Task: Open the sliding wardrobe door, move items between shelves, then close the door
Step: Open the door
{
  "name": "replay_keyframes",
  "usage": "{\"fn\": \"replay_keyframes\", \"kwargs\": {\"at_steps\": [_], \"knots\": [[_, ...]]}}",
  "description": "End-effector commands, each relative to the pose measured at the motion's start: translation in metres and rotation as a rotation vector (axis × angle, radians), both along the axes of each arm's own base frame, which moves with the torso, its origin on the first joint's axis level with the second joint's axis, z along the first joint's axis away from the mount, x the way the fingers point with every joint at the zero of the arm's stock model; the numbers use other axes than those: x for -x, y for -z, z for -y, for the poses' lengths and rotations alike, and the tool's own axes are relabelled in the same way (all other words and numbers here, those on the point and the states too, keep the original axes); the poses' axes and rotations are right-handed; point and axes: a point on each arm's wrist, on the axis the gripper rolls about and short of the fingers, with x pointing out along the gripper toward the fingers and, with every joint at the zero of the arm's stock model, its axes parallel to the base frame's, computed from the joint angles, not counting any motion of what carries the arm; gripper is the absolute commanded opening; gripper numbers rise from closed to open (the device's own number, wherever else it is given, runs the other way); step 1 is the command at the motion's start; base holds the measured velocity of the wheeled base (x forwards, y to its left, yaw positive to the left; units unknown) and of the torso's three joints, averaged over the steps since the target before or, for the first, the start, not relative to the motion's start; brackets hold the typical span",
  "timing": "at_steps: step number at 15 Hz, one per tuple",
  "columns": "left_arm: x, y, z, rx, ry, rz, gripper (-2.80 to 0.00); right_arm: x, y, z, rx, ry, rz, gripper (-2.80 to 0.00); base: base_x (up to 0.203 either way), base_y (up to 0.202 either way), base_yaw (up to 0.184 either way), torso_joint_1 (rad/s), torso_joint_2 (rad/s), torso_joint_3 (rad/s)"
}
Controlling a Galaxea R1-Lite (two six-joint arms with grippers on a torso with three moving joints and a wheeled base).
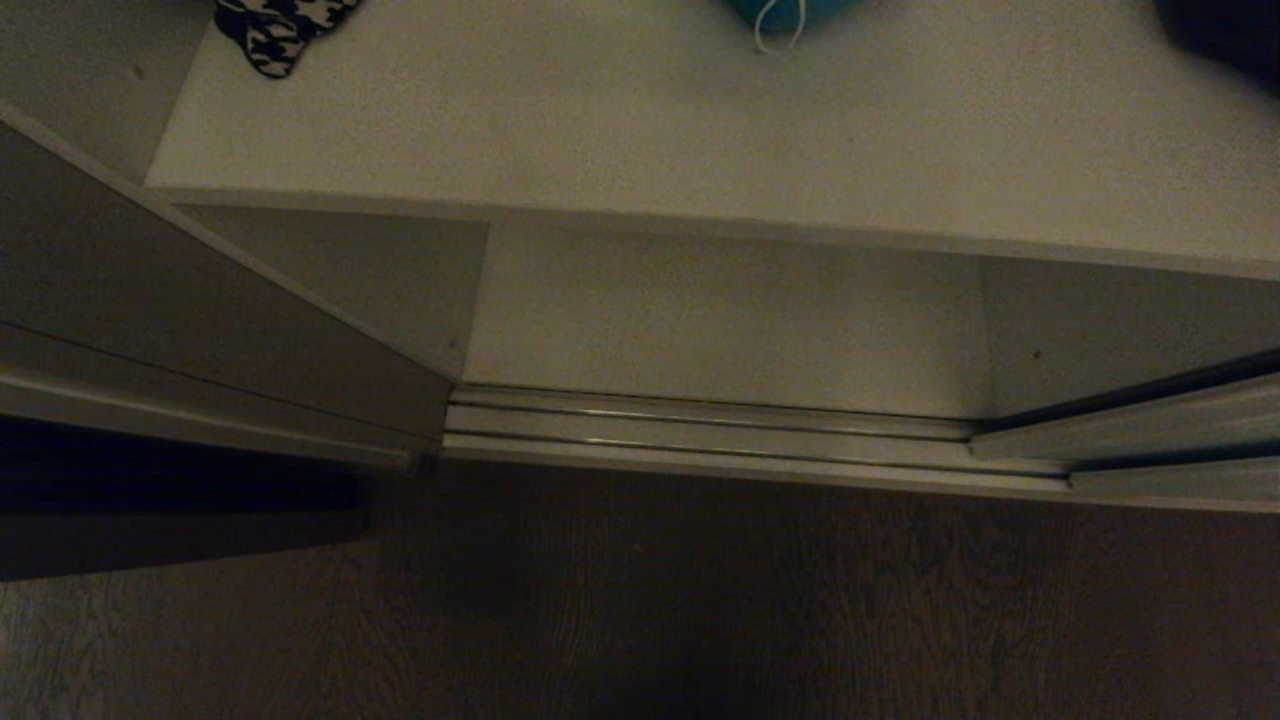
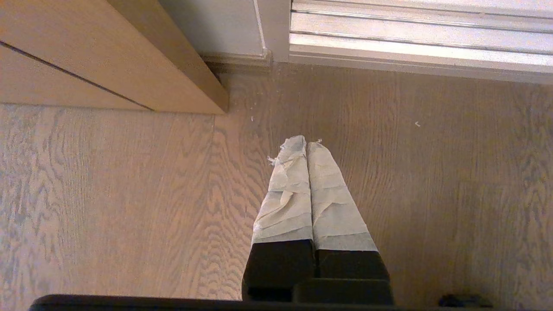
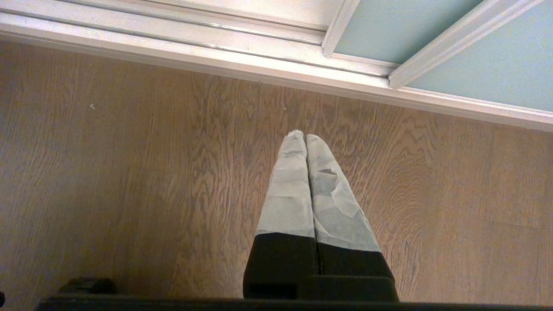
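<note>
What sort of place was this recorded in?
Probably a bedroom or dressing area at a built-in wardrobe: pale sliding doors on a ribbed floor track, off-white shelves holding a houndstooth bag, and a wood-grain floor.

Two white shelves: upper, lower. One teal plush toy, cut off at the frame edge. One houndstooth bag. One dark bag, partly seen. Two pale sliding door panels overlapping. One ribbed floor track. Two grippers: left, right.
</note>
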Motion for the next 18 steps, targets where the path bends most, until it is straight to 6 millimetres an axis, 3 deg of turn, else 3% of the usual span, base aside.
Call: {"fn": "replay_keyframes", "kwargs": {"at_steps": [1,6,18], "knots": [[0.0001,0.0001,0.0,-0.005,-0.001,-0.003,-2.8,0.0001,0.0003,0.0,0.0,0.0,0.001,-2.8,0.0,0.0,0.0,0.0,0.0,0.0],[0.0,0.0009,0.0,0.002,-0.002,-0.009,-2.8,0.0002,-0.0002,0.0,0.0,0.0,0.002,-2.8,0.0,0.0,0.0,0.001,0.0,0.044],[0.0,0.001,0.0,-0.004,-0.002,-0.011,-2.8,0.0001,0.0002,0.0,0.0,0.0,0.001,-2.8,0.0,0.0,0.0,0.002,0.0,0.191]]}}
